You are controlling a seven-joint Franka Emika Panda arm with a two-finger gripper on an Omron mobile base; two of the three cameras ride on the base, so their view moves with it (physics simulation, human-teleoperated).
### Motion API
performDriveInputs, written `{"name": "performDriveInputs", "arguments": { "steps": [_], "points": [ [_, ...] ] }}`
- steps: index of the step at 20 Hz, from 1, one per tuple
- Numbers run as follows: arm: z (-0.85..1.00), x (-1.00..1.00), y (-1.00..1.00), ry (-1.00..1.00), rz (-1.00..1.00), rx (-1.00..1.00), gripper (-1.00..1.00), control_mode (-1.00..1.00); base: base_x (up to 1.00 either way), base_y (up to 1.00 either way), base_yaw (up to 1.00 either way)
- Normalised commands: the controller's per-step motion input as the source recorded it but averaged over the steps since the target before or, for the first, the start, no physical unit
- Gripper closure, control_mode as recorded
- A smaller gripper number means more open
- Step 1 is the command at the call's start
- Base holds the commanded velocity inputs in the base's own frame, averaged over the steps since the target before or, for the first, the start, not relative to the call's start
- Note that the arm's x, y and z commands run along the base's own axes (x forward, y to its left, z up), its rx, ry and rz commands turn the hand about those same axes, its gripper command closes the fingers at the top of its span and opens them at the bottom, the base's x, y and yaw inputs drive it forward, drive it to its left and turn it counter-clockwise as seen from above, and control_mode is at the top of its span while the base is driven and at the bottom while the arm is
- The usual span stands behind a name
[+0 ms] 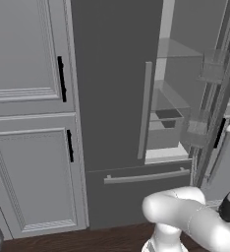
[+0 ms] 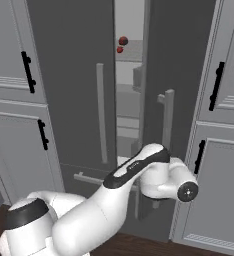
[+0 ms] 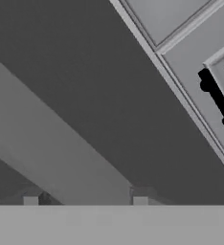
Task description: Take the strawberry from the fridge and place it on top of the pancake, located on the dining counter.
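The fridge stands with its right door ajar, and through the gap I see the light grey inside. On an upper shelf sits the strawberry, tiny and bright red. In the hand view my gripper has its two fingertips on either side of a pale grey bar handle of the fridge door, wide apart. The left base view shows the fridge with glass shelves behind the opened door. The pancake and the dining counter are out of view.
A larger dark red round fruit lies just above the strawberry. Pale grey panelled cabinets with black handles flank the fridge, and more cabinets stand to its right. A freezer drawer bar runs below the doors.
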Motion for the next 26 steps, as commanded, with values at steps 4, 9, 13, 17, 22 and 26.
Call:
{"name": "performDriveInputs", "arguments": {
  "steps": [4, 9, 13, 17, 22, 26],
  "points": [
    [-0.2, -0.01, -1.0, -0.03, 0.0, 0.23, 1.0, -1.0, 0.0, 0.0, 0.0],
    [-0.17, 0.0, -1.0, -0.06, 0.0, 0.25, 1.0, -1.0, 0.0, 0.0, 0.0],
    [0.54, -0.97, -0.33, -0.32, -0.04, 0.16, 1.0, -1.0, 0.0, 0.0, 0.0],
    [0.66, -1.0, 0.4, -0.46, -0.03, 0.06, 1.0, -1.0, 0.0, 0.0, 0.0],
    [0.32, -0.98, 0.95, -0.42, -0.13, -0.07, 1.0, -1.0, 0.0, 0.0, 0.0],
    [0.37, -0.42, 1.0, -0.15, -0.18, -0.26, 1.0, -1.0, 0.0, 0.0, 0.0]
  ]
}}
